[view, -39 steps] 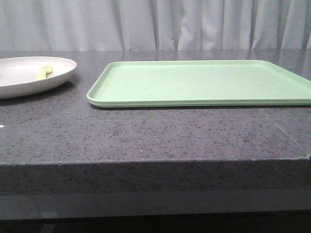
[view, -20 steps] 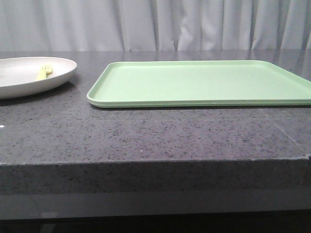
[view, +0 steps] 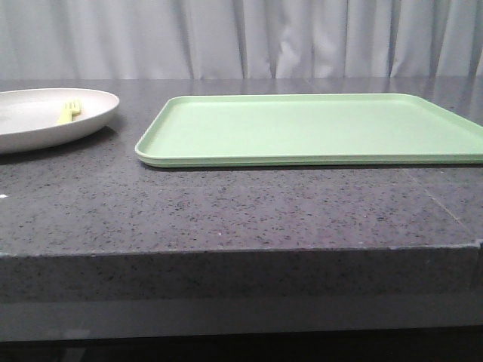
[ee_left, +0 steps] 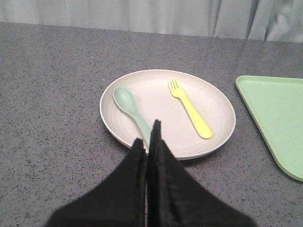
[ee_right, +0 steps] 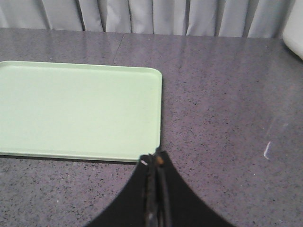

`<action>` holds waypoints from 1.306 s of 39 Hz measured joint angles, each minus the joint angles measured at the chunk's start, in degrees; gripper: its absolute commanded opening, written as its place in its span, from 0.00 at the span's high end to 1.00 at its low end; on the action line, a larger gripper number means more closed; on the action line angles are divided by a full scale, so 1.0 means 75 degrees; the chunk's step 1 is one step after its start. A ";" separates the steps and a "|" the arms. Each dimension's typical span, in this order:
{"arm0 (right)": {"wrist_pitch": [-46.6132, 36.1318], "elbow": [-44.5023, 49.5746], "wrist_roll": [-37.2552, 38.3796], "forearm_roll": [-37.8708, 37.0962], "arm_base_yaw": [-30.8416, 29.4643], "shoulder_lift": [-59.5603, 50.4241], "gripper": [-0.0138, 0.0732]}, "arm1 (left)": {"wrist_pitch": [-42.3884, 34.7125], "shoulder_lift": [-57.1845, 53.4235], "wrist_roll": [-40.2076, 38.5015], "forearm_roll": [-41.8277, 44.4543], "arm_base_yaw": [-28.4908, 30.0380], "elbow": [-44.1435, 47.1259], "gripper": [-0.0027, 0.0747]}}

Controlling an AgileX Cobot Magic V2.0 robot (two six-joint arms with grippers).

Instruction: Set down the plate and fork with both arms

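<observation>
The left hand [ee_left: 150, 142] is pressed together and holds nothing, poised over the near rim of the plate [ee_left: 218, 111]; the fork [ee_left: 190, 108] lies on the plate beside a spoon [ee_left: 129, 105]. The right hand [ee_right: 156, 163] is likewise closed and empty, above the worktop [ee_right: 227, 94] near the green tray [ee_right: 80, 109].

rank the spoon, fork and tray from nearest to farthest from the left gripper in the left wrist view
1. Pale green spoon, lying in the plate, its handle end right at the left gripper tips.
2. Yellow fork, in the plate beside the spoon.
3. Light green tray, on the counter to the right of the plate.
</observation>
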 measured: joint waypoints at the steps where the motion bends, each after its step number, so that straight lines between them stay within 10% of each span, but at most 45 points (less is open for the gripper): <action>1: 0.0000 0.0000 0.0000 0.0000 0.0000 0.0000 0.66 | 0.0000 0.0000 0.0000 0.0000 0.0000 0.0000 0.76; 9: 0.0000 0.0000 0.0000 0.0000 0.0000 0.0000 0.29 | -0.0114 0.0000 0.0000 0.0000 0.0000 0.0000 0.30; 36: 0.0000 0.0042 0.0000 0.0000 0.0000 0.0000 0.29 | 0.1427 0.3601 -0.0140 0.0353 0.0031 -0.2279 0.30; 51: 0.0000 0.0042 0.0000 0.0000 0.0000 0.0000 0.29 | 0.1755 0.6525 -0.0201 -0.0889 0.1647 -0.3458 0.30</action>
